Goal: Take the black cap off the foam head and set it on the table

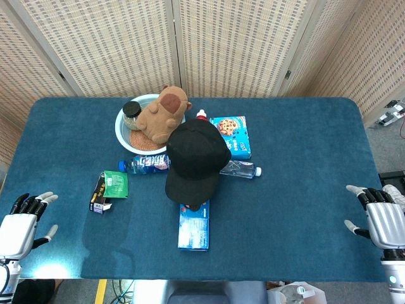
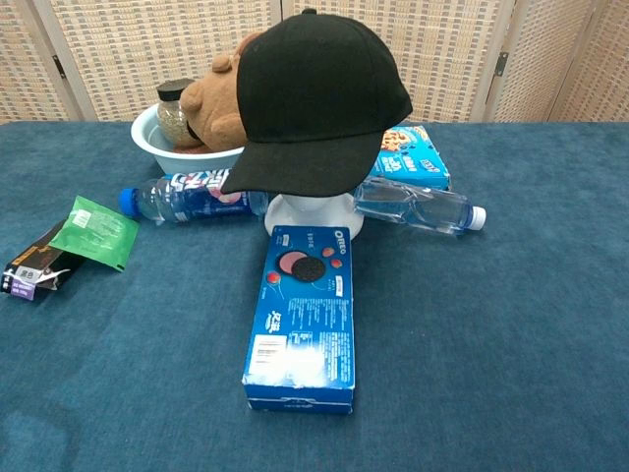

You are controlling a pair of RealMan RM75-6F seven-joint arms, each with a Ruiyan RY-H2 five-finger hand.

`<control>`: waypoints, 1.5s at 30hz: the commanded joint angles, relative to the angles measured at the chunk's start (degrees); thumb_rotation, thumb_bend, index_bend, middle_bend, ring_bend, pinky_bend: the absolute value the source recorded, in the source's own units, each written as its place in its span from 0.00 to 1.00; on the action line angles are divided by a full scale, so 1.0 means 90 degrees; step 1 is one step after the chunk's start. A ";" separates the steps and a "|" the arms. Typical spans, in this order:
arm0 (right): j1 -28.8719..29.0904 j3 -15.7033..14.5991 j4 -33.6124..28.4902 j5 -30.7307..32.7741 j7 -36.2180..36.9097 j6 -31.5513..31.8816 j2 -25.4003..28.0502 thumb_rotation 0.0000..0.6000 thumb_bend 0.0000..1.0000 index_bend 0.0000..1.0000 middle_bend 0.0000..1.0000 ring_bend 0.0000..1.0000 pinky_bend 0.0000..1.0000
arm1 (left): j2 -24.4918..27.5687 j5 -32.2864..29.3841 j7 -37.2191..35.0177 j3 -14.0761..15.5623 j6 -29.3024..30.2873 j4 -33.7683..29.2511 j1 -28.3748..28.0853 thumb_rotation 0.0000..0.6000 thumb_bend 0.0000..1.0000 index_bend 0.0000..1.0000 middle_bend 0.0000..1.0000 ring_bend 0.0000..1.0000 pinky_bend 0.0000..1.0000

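Backdrop: woven folding screens stand behind a table [image 1: 304, 209] covered in dark blue cloth.
Left hand [image 1: 22, 225]: held above the near left edge of the table, fingers spread, holding nothing; seen in the head view only.
Green packet [image 2: 95, 232]: lies flat on the left side of the table, overlapping a small black packet [image 2: 29, 270].
Blue-capped bottle [image 2: 187, 201]: on its side, just left of the foam head.
White bowl [image 1: 124, 136]: behind the bottle, holding a brown plush toy [image 1: 163, 114] and a dark-lidded jar [image 1: 131, 111].
Black cap [image 2: 314, 98]: sits on the foam head [image 2: 313, 211] at the table's middle, brim pointing toward the near left; only the head's white base shows under it.
Oreo box [image 2: 305, 315]: lies flat in front of the head, its far end at the base.
Clear bottle [image 2: 418, 206]: on its side, right of the head.
Blue cookie box [image 1: 231, 135]: behind the clear bottle.
Right hand [image 1: 380, 215]: at the near right edge, fingers apart and empty, well away from the cap.
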 commanded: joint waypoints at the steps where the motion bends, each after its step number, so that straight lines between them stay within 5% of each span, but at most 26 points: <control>1: -0.0009 -0.0008 0.0012 -0.0004 0.0014 0.0005 -0.0011 1.00 0.05 0.28 0.33 0.25 0.29 | -0.0001 -0.0007 -0.0006 0.0001 -0.0017 -0.0008 -0.0006 1.00 0.25 0.24 0.21 0.19 0.08; 18: 0.0061 0.0304 -0.0042 0.0200 0.0035 0.0117 0.0275 1.00 0.05 0.28 0.33 0.25 0.29 | 0.0068 0.0663 -0.1055 0.0019 -0.0369 0.0219 -0.0539 1.00 0.25 0.25 0.21 0.19 0.08; 37: 0.0141 0.0454 -0.0320 0.0464 -0.0052 0.0011 0.0586 1.00 0.05 0.28 0.32 0.25 0.29 | -0.0430 0.2108 -0.1940 -0.0029 -0.1237 0.0744 -0.2273 1.00 0.25 0.35 0.22 0.22 0.10; 42: 0.0105 0.0431 -0.0325 0.0476 -0.0029 0.0034 0.0615 1.00 0.05 0.28 0.32 0.25 0.29 | -0.0592 0.2030 -0.1559 -0.0136 -0.1566 0.0784 -0.2603 1.00 0.25 0.35 0.25 0.28 0.20; 45: 0.0077 0.0417 -0.0309 0.0495 -0.0004 0.0048 0.0627 1.00 0.05 0.28 0.32 0.25 0.29 | -0.0687 0.1924 -0.1293 -0.0206 -0.1685 0.0765 -0.2730 1.00 0.25 0.35 0.33 0.38 0.38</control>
